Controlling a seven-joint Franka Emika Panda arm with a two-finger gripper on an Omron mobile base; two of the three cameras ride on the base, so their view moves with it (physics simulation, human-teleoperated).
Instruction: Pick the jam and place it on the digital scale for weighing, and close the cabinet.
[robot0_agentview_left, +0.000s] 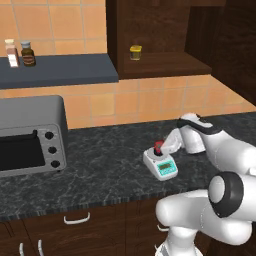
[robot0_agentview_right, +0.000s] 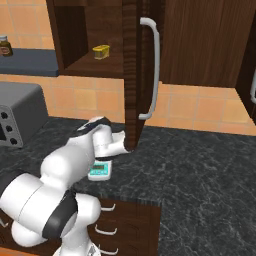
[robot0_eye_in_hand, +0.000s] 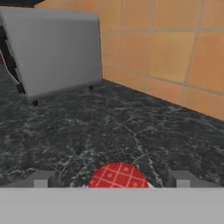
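The jam (robot0_agentview_left: 158, 147), a squat jar with a red lid, stands on the plate of the digital scale (robot0_agentview_left: 161, 165) in the middle of the counter. My gripper (robot0_agentview_left: 163, 148) reaches in from the right at jar height. In the hand view the red checked lid (robot0_eye_in_hand: 118, 176) sits between the fingertips (robot0_eye_in_hand: 42, 179), which are spread wide with a gap on each side, so the gripper is open. The scale (robot0_agentview_right: 100, 170) peeks out from behind my arm in the right base view. The cabinet (robot0_agentview_left: 150, 35) is open, its door (robot0_agentview_right: 132, 75) swung out with a long silver handle (robot0_agentview_right: 153, 65).
A small yellow jar (robot0_agentview_left: 135, 52) stands on the cabinet shelf. A grey toaster oven (robot0_agentview_left: 30, 135) is at the counter's left. A brown bottle (robot0_agentview_left: 28, 54) and a pale one (robot0_agentview_left: 11, 53) stand on the blue wall shelf. Drawers (robot0_agentview_left: 76, 218) lie below the counter edge.
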